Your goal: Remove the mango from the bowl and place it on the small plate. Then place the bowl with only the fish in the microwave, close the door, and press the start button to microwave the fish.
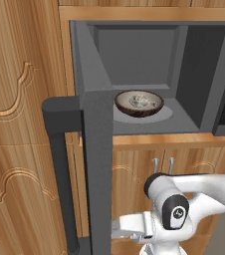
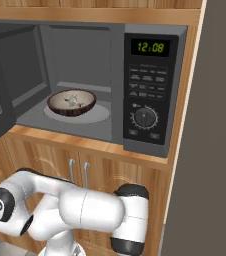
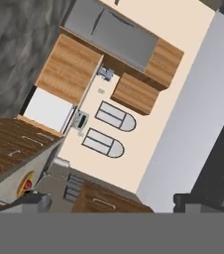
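The microwave (image 1: 204, 74) (image 2: 147, 95) stands with its door (image 1: 97, 149) swung wide toward me, the bar handle (image 1: 59, 174) on its left. Inside, on the pale turntable, rests the dark brown bowl (image 1: 139, 111) (image 2: 71, 112) with the pale fish (image 1: 138, 101) (image 2: 72, 101) in it. My arm is folded low under the oven, and my white hand (image 1: 129, 226) sits just right of the door's lower edge. In the hand view my gripper (image 3: 111, 203) is open, fingertips (image 3: 34, 202) far apart with nothing between them. Far off in the hand view, the small plate (image 3: 21, 187) carries the red mango (image 3: 28, 185).
Wooden cabinet doors with two metal handles (image 1: 163, 165) (image 2: 79, 170) run below the microwave. A carved wooden panel (image 1: 20, 99) rises at the left. A tall grey wall (image 2: 210, 150) stands close on the right. The control panel (image 2: 146, 85) shows a lit clock and a dial.
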